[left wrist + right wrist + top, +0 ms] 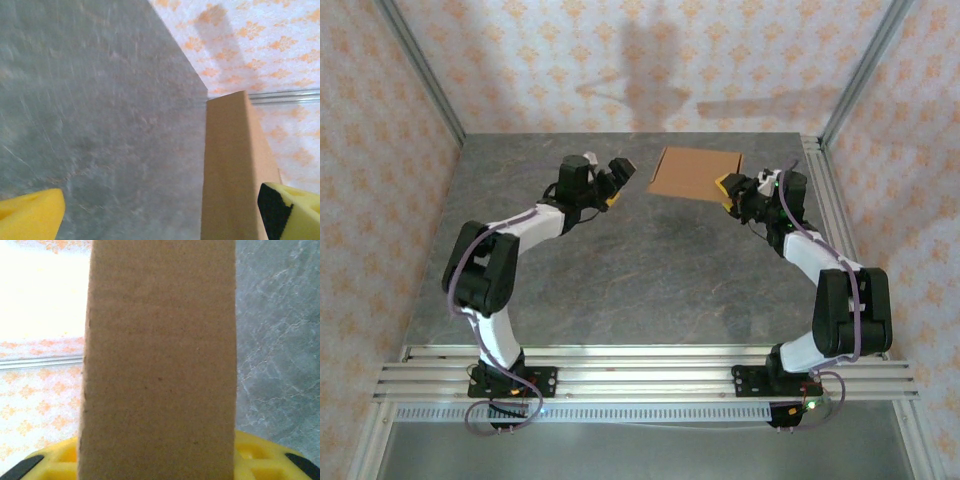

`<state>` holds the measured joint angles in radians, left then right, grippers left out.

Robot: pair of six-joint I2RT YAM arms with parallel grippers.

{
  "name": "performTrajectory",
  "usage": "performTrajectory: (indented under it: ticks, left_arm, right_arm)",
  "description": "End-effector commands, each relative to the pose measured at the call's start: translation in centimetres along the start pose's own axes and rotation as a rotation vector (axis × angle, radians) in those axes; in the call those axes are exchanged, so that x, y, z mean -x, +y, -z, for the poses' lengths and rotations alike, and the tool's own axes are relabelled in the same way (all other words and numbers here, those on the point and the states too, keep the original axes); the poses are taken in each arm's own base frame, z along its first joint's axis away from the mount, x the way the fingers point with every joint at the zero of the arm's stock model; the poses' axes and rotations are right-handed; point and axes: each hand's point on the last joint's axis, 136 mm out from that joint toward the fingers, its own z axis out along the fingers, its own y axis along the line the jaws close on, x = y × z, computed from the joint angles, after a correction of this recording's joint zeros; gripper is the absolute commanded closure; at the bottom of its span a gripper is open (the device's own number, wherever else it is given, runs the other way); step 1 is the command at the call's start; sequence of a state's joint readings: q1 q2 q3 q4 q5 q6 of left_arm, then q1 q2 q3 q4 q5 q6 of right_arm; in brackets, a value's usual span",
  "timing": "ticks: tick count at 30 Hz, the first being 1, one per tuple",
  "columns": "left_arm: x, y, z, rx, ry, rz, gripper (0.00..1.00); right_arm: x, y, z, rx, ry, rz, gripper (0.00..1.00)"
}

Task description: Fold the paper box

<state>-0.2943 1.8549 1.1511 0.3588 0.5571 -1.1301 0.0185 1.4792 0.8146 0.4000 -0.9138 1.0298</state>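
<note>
Jaws of the right gripper [728, 186] were clamped on the right edge of the box [698, 172], a flat brown cardboard piece toward the far side of the table [620, 285], right of centre. The left gripper [615, 180] had its yellow fingers [30, 215] spread apart, just beside the box's left edge and not touching it.

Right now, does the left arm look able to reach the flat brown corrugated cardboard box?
Probably yes. The left gripper is open beside the brown cardboard box, with bare grey table between them; the right gripper grips its opposite edge.
</note>
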Motion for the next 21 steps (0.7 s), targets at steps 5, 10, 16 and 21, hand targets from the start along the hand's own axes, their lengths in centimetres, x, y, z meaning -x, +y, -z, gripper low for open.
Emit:
performTrajectory:
  ticks: [5,10,16,21]
  left_arm:
    - [-1.5,-5.1,-1.6,-0.207,0.170,0.366,0.09]
    - [-2.8,-7.0,-1.9,-0.257,0.212,0.396,0.09]
    - [-4.0,-9.3,-2.3,-0.302,0.259,0.403,0.18]
    - [-5.2,-9.8,-2.8,-0.300,0.301,0.420,0.42]
  right_arm:
    - [-0.8,2.2,0.6,0.105,0.028,0.047,0.69]
    - [-1.0,1.7,0.3,0.111,0.043,0.036,0.69]
    - [-0.9,1.5,-0.2,0.129,0.044,0.008,0.69]
    - [-1.0,1.3,-0.3,0.127,0.053,0.002,0.69]
